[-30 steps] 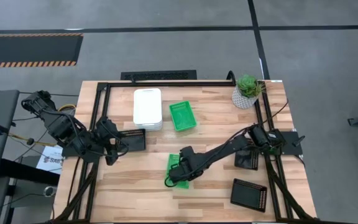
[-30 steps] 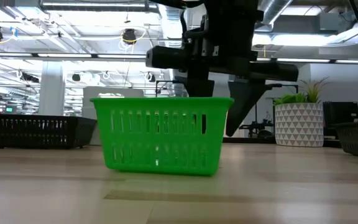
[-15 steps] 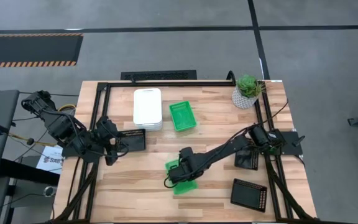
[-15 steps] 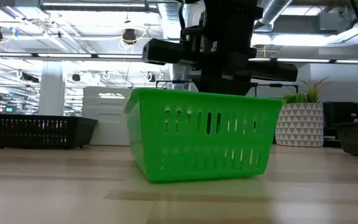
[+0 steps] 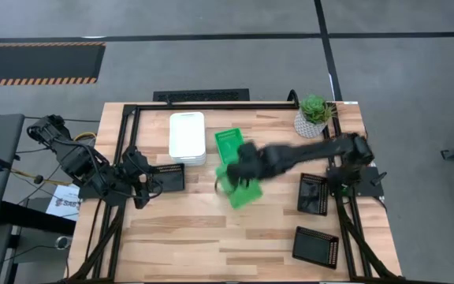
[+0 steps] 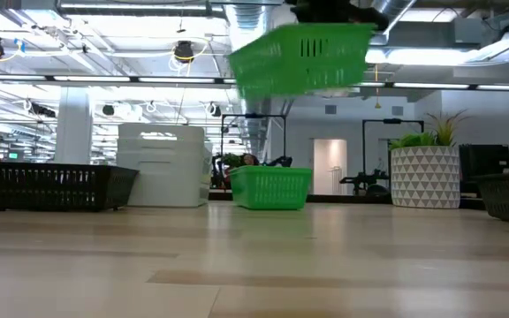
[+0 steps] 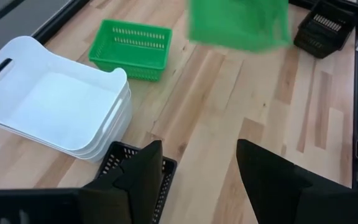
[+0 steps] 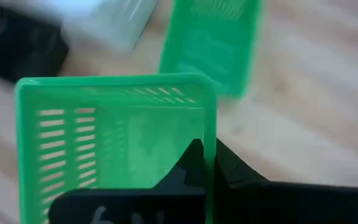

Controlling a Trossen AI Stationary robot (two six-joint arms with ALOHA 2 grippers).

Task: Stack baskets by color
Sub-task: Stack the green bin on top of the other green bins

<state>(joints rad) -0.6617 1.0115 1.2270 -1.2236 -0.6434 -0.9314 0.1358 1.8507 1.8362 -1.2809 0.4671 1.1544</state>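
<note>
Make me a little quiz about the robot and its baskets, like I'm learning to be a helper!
1. True or false: the green basket held by the right gripper rests on the table.
2. Which stack stands beside the other green basket? A) black B) white C) plant
3. Fill in: the left gripper is ____, above a black basket.

Key: 1 false, it is lifted in the air. 2 B, the white baskets. 3 open.

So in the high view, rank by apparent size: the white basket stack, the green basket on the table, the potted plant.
1. White basket stack, clearly largest.
2. Potted plant, though close to the green basket.
3. Green basket on the table, smallest, partly hidden by the carried one.
</note>
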